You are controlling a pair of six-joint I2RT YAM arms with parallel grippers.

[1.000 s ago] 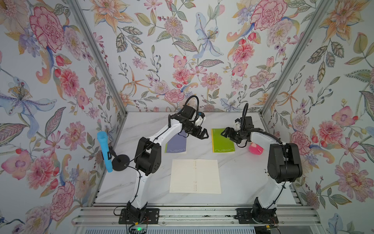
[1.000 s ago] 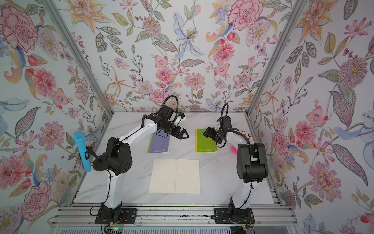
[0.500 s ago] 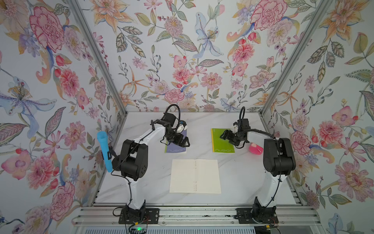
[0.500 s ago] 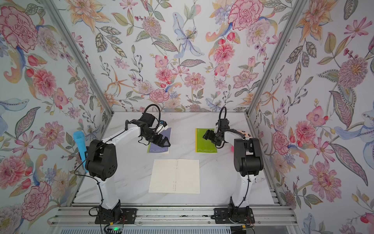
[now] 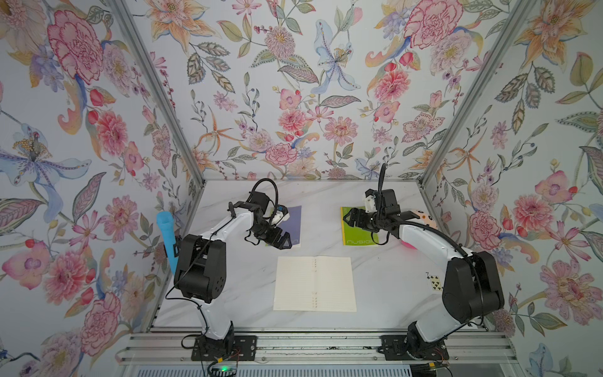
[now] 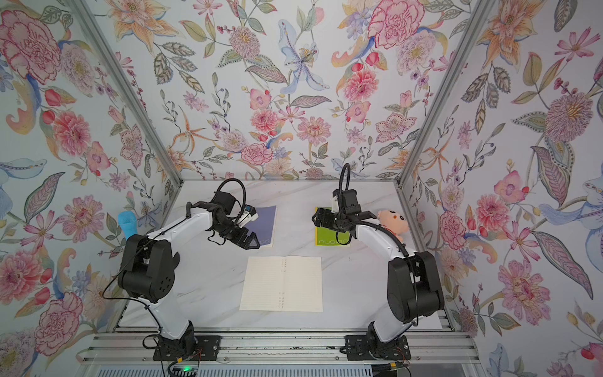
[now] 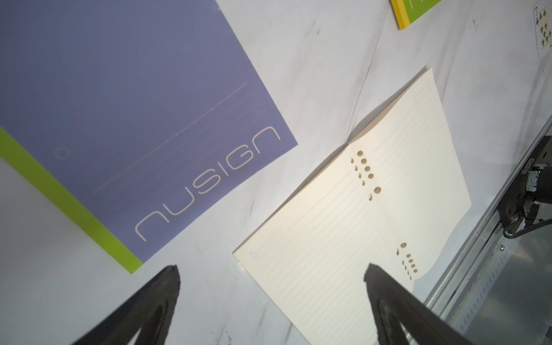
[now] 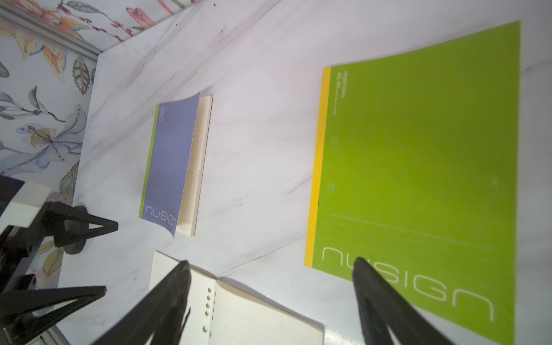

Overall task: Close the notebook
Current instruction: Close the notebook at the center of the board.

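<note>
Lined notebook (image 5: 315,284) lies flat, open, untouched; closing not begun. Left gripper (image 5: 283,242), right gripper (image 5: 350,218) hover farther back, jaws wide, empty.

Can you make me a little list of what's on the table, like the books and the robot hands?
Left gripper: open, empty
Right gripper: open, empty
Open notebook: flat, pages up, untouched
Purple notebook: farther back, by left gripper
Green notebook: closed, farther back, below right gripper
Also: plush toy, playing card

Plush toy (image 6: 393,220), playing card (image 5: 435,282), blue tube (image 5: 165,233)
</note>
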